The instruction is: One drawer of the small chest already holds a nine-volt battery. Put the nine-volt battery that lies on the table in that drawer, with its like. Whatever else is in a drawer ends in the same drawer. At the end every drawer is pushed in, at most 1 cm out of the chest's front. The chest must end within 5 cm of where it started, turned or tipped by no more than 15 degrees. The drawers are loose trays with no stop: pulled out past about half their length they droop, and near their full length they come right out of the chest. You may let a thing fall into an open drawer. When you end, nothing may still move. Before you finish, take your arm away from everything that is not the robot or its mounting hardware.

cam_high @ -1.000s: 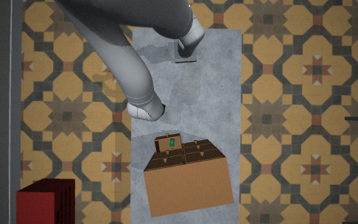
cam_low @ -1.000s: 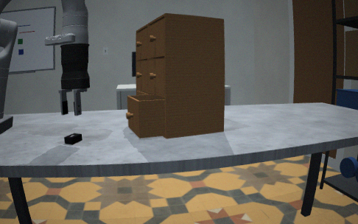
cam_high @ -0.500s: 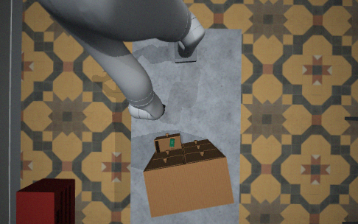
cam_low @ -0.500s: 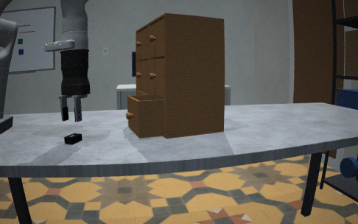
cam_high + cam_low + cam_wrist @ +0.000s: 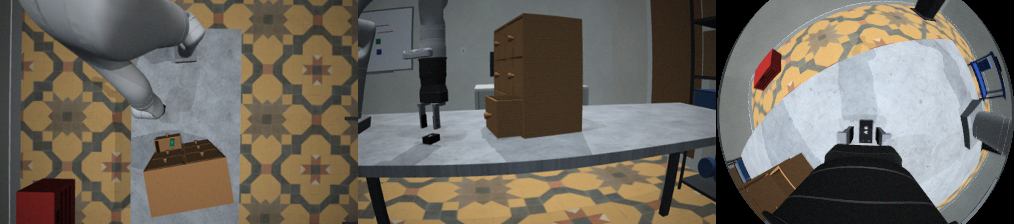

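Note:
The nine-volt battery [image 5: 431, 138] [image 5: 866, 131], a small black block, lies on the table. My gripper [image 5: 430, 127] [image 5: 864, 132] is open and empty, pointing down a little above it; in the wrist view the battery shows between the two fingertips. In the top view the arm hides both. The brown chest [image 5: 188, 188] [image 5: 553, 74] stands upright. A bottom drawer [image 5: 164, 144] [image 5: 510, 117] is pulled out and looks level. It holds a small green thing [image 5: 172, 142]; a dark patch at its left end cannot be told as thing or shadow. The other visible drawers look shut.
The arm's base [image 5: 185, 59] [image 5: 970, 125] stands at the far end of the table [image 5: 221, 92] [image 5: 616, 121] from the chest. The pulled-out drawer juts toward the gripper's side. A red cabinet [image 5: 34, 206] [image 5: 767, 70] stands on the floor beyond the table's edge.

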Controlling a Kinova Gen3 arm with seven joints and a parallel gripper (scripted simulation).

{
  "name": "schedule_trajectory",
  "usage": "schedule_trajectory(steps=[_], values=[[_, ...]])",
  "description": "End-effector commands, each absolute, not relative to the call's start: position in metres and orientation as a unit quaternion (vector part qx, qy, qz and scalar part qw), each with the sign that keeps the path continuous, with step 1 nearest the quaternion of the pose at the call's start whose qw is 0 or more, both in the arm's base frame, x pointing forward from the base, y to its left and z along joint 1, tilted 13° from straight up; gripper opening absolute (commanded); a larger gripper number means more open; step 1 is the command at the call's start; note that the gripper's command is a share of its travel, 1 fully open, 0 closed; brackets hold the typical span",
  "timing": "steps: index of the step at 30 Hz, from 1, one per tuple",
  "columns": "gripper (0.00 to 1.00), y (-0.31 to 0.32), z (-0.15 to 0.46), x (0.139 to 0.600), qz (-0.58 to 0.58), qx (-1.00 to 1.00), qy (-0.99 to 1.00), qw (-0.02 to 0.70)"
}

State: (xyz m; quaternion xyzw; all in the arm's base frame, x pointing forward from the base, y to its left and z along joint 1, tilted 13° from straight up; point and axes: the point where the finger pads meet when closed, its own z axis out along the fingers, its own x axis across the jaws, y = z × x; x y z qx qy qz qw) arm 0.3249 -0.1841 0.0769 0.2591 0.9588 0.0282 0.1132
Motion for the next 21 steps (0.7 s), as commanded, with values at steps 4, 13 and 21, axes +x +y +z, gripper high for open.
schedule_trajectory(steps=[4, 13, 21], values=[[0.81, -0.1802, 0.069, 0.3265, 0.03, 0.255, 0.96, 0.11], [0.81, -0.1802, 0.0652, 0.3274, 0.03, 0.256, 0.96, 0.11], [0.81, -0.1802, 0.0643, 0.3276, 0.03, 0.255, 0.96, 0.11]])
